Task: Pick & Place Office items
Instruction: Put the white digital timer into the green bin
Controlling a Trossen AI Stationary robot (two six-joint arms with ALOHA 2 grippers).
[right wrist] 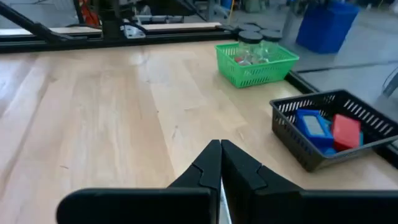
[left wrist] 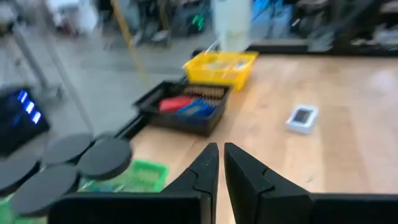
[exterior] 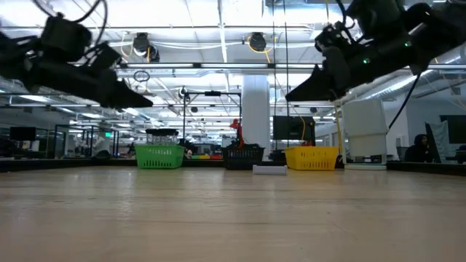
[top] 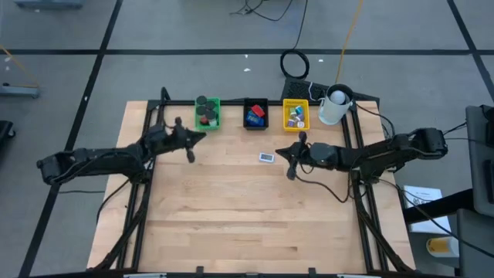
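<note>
While the near half of the wooden worktop [top: 231, 216] is bare, both arms hang above its middle band. The left pincer [top: 191, 148] sits toward the left side with its fingers pressed together, nothing between them; the left wrist view shows the two dark tips nearly touching. The right pincer [top: 294, 158] is on the right side, fingers also closed together and holding nothing. In the low view both are lifted well clear of the wood.

Between the two pincers, closer to the right one, a small white rectangular item with a dark face [top: 266, 157] lies flat on the worktop by itself. It's just beside the right pincer's tips, on the side toward the left arm, not touching them, and well apart from the left pincer.

Further back, three trays line up along the far edge. The green tray [top: 214, 116] holds dark round-lidded pieces [top: 204, 112]; it's just beyond the left pincer. The black tray [top: 255, 103] in the middle has blue blocks [top: 253, 117] and a red block [top: 258, 110] in it. The yellow tray [top: 296, 123] holds a few tiny light-coloured pieces [top: 294, 114], too small to tell apart, and sits straight beyond the right pincer. A white cup [top: 334, 106] stands at the far right corner, next to the yellow tray.
</note>
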